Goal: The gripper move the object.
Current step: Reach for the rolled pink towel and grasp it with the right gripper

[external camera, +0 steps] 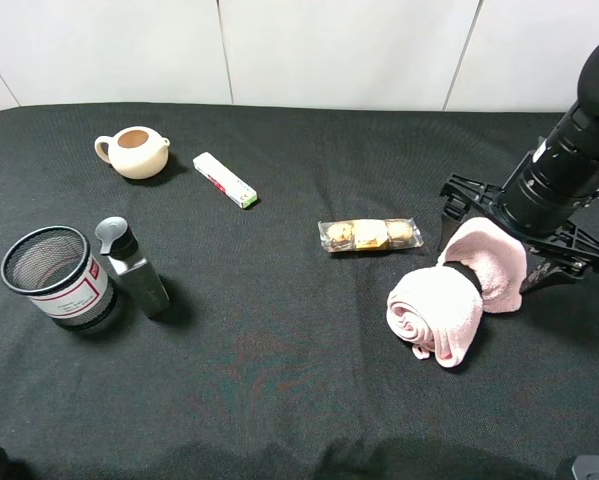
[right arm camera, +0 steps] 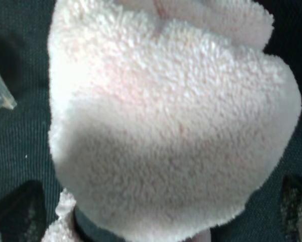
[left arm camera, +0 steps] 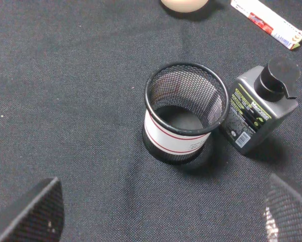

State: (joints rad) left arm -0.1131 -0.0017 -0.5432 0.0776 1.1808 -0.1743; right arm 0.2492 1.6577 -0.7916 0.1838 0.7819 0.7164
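**Right gripper straddles the pink towel, jaws wide**

The right gripper point(external camera: 489, 258) stands at the right edge of the high view. Its jaws are spread wide to either side of the upper lobe of the towel point(external camera: 449, 295), and no squeeze on the pile shows. In the right wrist view the towel point(right arm camera: 166, 126) fills nearly the whole frame, with dark fingertips point(right arm camera: 14, 212) only in the corners. The gripper therefore sits low and close over it.

The wide stance likely suits the load. A soft, bulky roll gives under pressure, so the jaws probably need to reach well around it before closing. The towel lies on the desk right of centre, rolled into two lobes cinched by a black band point(external camera: 467, 272).

The left gripper point(left arm camera: 161, 217) is also spread and holds nothing. It hangs above a mesh cup point(left arm camera: 183, 118) and a grey bottle point(left arm camera: 261, 108), apparently parked clear of the work.

A clear cookie packet point(external camera: 371, 235) lies near the towel's upper left, apart from it. A small white box point(external camera: 224, 180) and a cream teapot point(external camera: 134, 150) sit at the upper left.

The desk point(external camera: 279, 380) is covered in black cloth, and a white panelled wall point(external camera: 329, 50) runs behind it.
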